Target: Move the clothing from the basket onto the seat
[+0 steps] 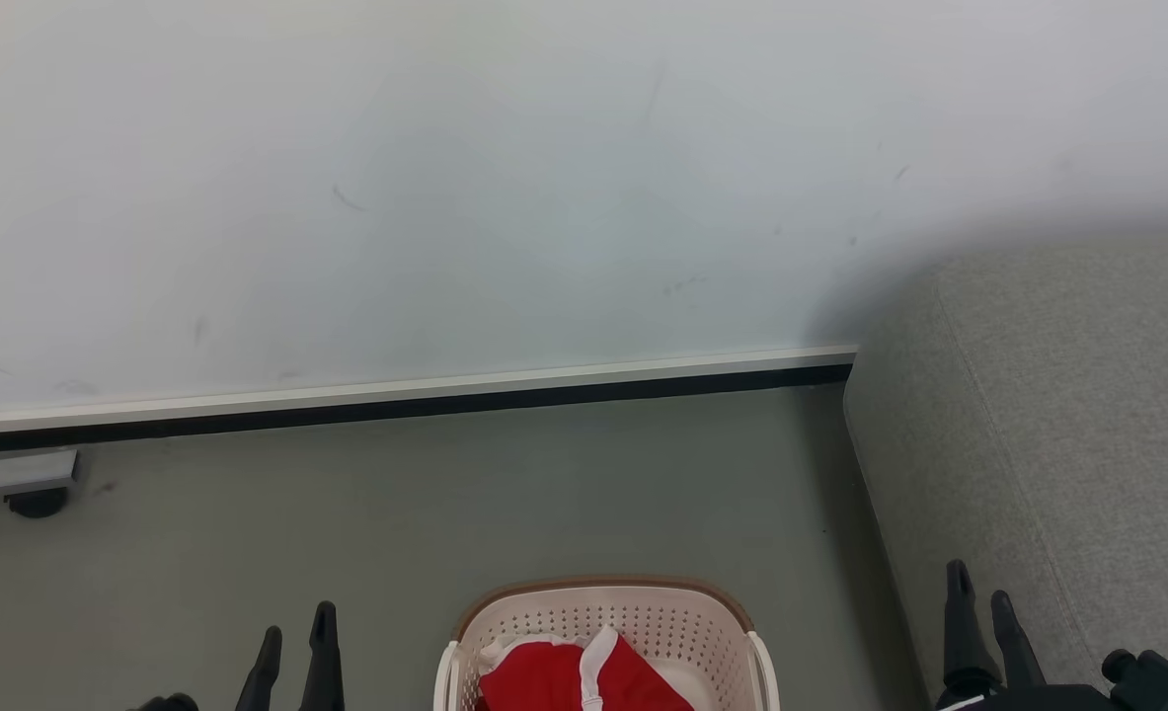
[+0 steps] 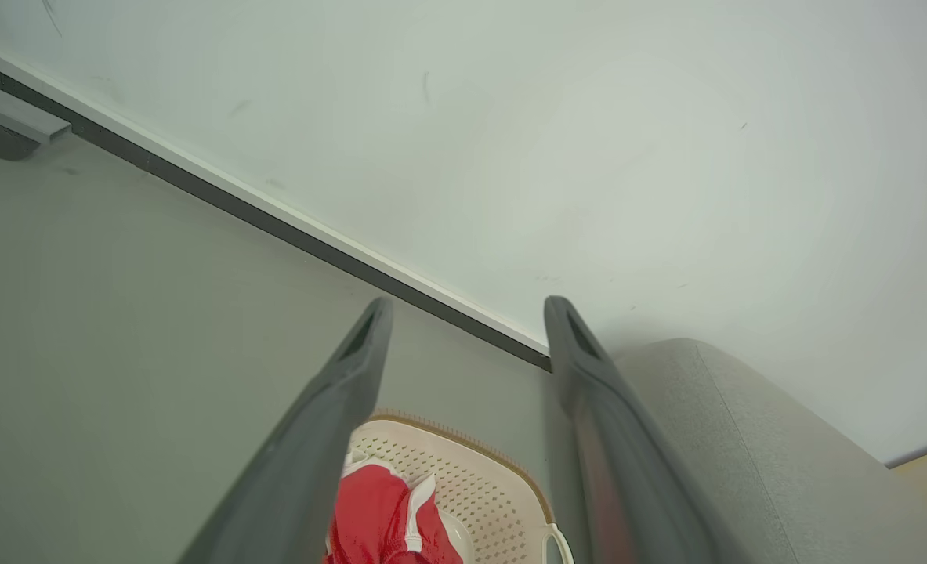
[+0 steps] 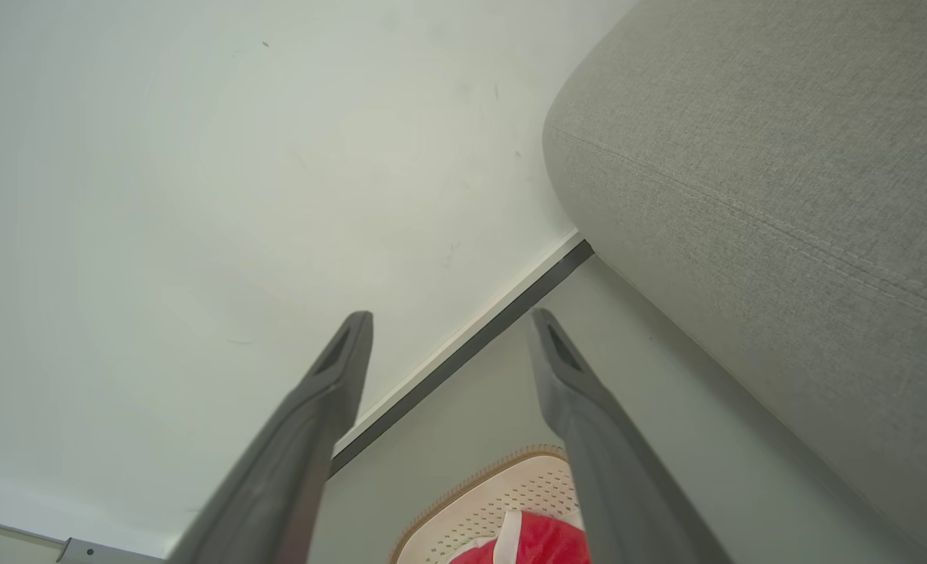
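Hovering with fingers spread and empty, the left gripper (image 1: 297, 622) and right gripper (image 1: 978, 585) flank the basket (image 1: 603, 587) on the floor (image 1: 396, 513) between them. Red clothing (image 1: 539, 679) lies bunched inside it, with no clear long axis. The sofa (image 1: 1067, 425) stands just right of the basket.
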